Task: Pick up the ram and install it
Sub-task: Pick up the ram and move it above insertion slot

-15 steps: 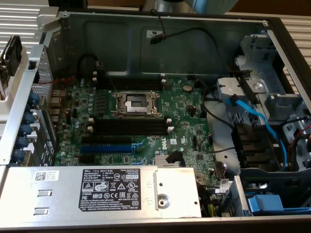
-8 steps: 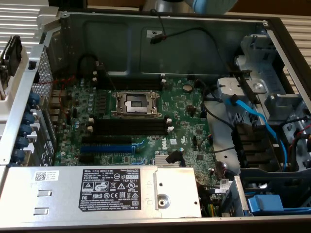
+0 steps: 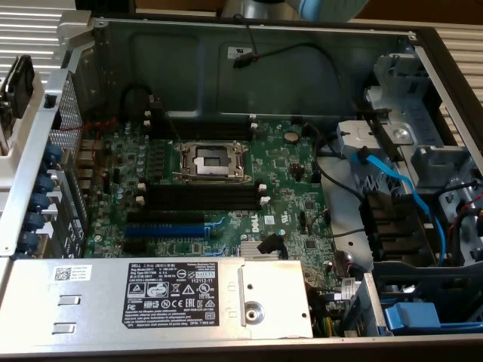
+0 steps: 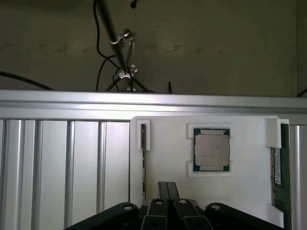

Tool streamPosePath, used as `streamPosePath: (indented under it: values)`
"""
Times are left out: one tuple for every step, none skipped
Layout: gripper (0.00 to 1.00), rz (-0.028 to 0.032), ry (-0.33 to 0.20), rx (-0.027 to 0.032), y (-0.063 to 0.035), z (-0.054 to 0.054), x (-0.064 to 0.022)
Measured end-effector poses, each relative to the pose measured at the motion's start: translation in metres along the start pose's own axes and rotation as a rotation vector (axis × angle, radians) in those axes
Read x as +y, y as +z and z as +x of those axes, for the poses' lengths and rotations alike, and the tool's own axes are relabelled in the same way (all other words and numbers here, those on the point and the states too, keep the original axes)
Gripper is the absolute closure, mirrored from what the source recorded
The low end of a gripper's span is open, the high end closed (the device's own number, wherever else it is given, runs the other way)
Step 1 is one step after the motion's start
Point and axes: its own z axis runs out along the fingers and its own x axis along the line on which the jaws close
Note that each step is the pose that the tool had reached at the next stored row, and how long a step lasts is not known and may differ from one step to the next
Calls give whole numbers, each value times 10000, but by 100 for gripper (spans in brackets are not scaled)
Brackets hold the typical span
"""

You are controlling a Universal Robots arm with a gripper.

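Observation:
The ram [image 4: 279, 172] is a dark-green stick standing on edge in a white holder [image 4: 168, 153], off to one side of my gripper [image 4: 167, 190] in the wrist view. My gripper's two black fingers are pressed together and shut on nothing, hovering over the white holder plate. In the exterior view the open computer case shows the green motherboard [image 3: 283, 173] with its long black memory slots [image 3: 200, 197] standing vacant beside the CPU socket [image 3: 211, 160].
A CPU chip [image 4: 211, 149] rests in a white frame on the holder plate, on a ribbed aluminium table [image 4: 62, 163]. Inside the case are a blue expansion slot [image 3: 167, 230], a labelled power supply [image 3: 151, 290], blue cables [image 3: 400, 185] and drive bays at the exterior view's right.

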Motion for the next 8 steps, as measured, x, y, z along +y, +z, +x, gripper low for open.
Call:
streamPosePath:
  values:
    - [90, -1, 0, 0, 19, 1, 6]
    - [90, 1, -1, -1, 38, 2, 10]
    - [90, 1, -1, -1, 56, 4, 14]
    - [90, 0, -1, 0, 74, 5, 19]
    - [90, 0, 0, 0, 93, 7, 22]
    - [90, 0, 0, -1, 111, 10, 26]
    - [90, -2, 1, 0, 128, 16, 29]
    - [90, -2, 1, 1, 145, 28, 30]
